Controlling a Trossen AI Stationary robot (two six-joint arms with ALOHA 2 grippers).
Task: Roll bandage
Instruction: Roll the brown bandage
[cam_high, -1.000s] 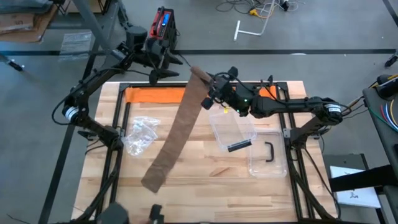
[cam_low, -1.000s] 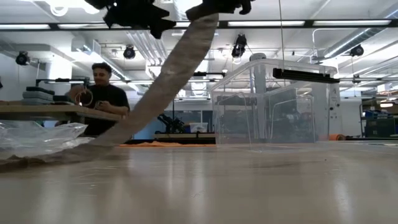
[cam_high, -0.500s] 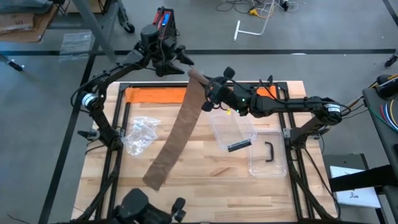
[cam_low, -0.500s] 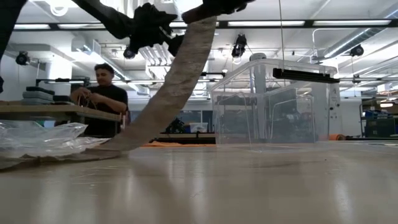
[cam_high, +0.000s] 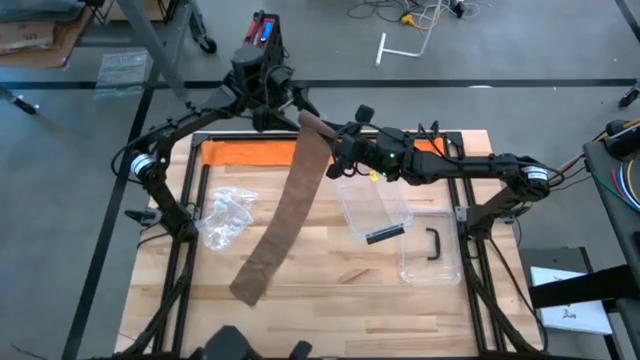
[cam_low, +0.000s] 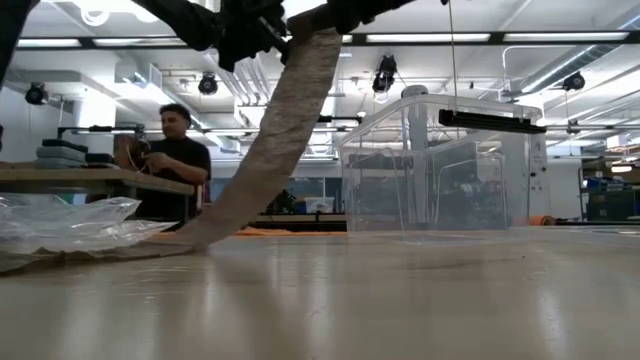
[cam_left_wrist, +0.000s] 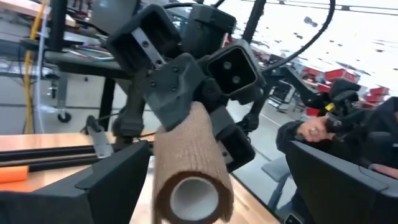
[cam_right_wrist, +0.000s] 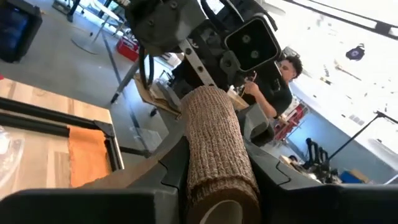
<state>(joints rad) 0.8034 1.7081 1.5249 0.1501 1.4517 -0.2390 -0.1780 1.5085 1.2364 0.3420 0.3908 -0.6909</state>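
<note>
Right pincer (cam_high: 335, 135) grips brown ribbed bandage (cam_high: 283, 205), partly rolled, tail trailing down.

bandage roll (cam_left_wrist: 189, 167): bottom cut off | person (cam_low: 170, 160): partly behind left gripper

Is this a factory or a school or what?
Probably a robotics lab or workshop: two dark robot arms work at a wooden table, a person sits at a workbench behind, and long strip lights line the exposed ceiling.

A grey concrete floor (cam_high: 520, 40) surrounds the wooden table (cam_high: 330, 270). Far across the room, a person (cam_low: 172, 160) sits at a workbench (cam_low: 90, 180) under long ceiling lights (cam_low: 440, 38).
</note>
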